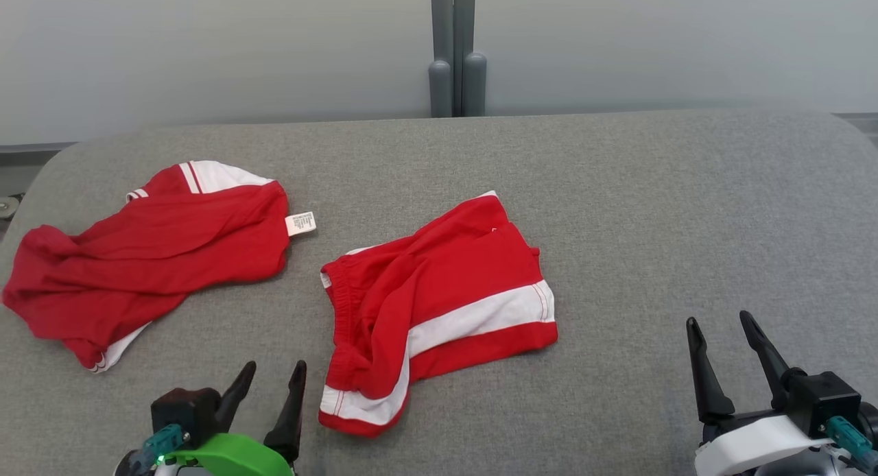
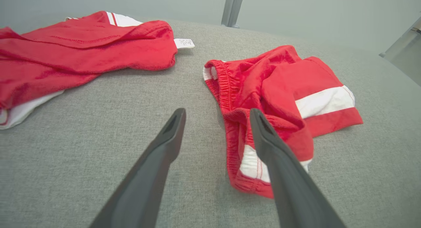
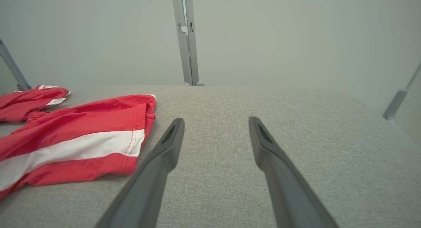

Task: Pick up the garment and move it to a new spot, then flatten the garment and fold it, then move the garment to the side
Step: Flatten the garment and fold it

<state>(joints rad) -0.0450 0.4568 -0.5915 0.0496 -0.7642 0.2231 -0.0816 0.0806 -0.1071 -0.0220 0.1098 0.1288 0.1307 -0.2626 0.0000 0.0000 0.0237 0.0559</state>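
Note:
A crumpled garment, red shorts [image 1: 439,291] with a white stripe and an elastic waistband, lies on the grey padded table [image 1: 651,208] near its middle. My left gripper [image 1: 273,370] stands open just left of the shorts' near corner, holding nothing. In the left wrist view its right finger [image 2: 276,155] overlaps the shorts [image 2: 283,86] and the left gripper [image 2: 217,113] is open. At the lower right, well clear of the cloth, my right gripper [image 1: 718,322] is open and empty. The right wrist view has the right gripper [image 3: 216,120] open over bare table, with the shorts [image 3: 75,139] to its left.
A second red garment [image 1: 144,256] with white trim and a white label lies rumpled at the table's left side, reaching its left edge. A grey post [image 1: 453,51] and a pale wall stand behind the table. Bare grey surface stretches across the right half.

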